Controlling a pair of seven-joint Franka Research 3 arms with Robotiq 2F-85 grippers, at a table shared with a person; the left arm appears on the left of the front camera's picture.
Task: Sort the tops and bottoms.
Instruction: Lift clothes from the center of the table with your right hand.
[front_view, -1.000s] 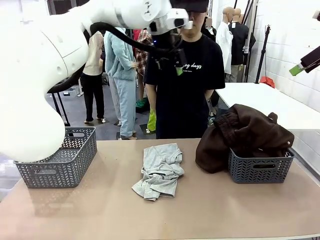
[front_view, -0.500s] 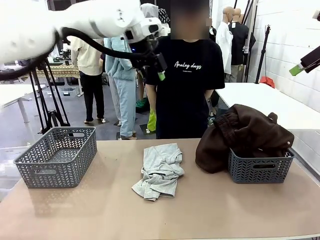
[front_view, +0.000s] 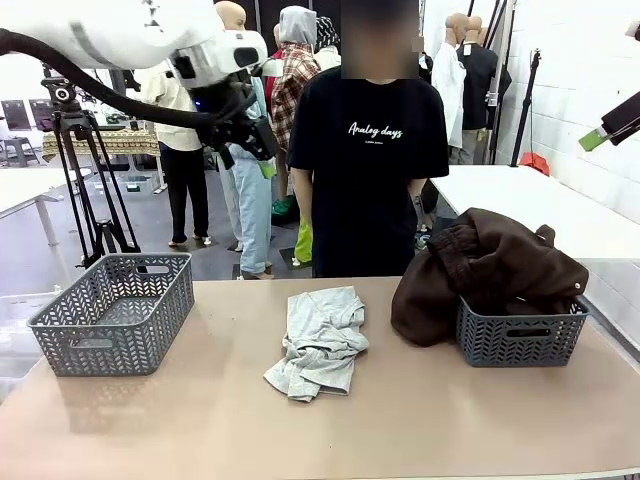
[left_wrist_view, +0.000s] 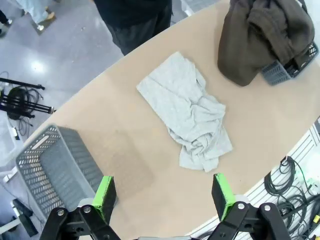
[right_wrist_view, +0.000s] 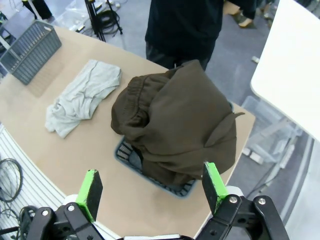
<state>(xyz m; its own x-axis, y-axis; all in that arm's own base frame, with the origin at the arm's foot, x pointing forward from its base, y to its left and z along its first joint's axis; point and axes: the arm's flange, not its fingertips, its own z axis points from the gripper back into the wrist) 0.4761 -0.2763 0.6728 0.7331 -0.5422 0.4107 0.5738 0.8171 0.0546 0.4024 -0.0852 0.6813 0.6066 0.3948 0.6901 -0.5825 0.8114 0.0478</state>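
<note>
Left end effector (front_view: 262, 150) raised high, open, above the table (front_view: 450, 420).

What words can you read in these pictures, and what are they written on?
"Analog days": white script across the chest of the person's black T-shirt, in the front view.
A smaller line of print sits just under it, too small to read.
The grey T-shirt, the dark brown garment and the two mesh baskets carry no readable text.
</note>
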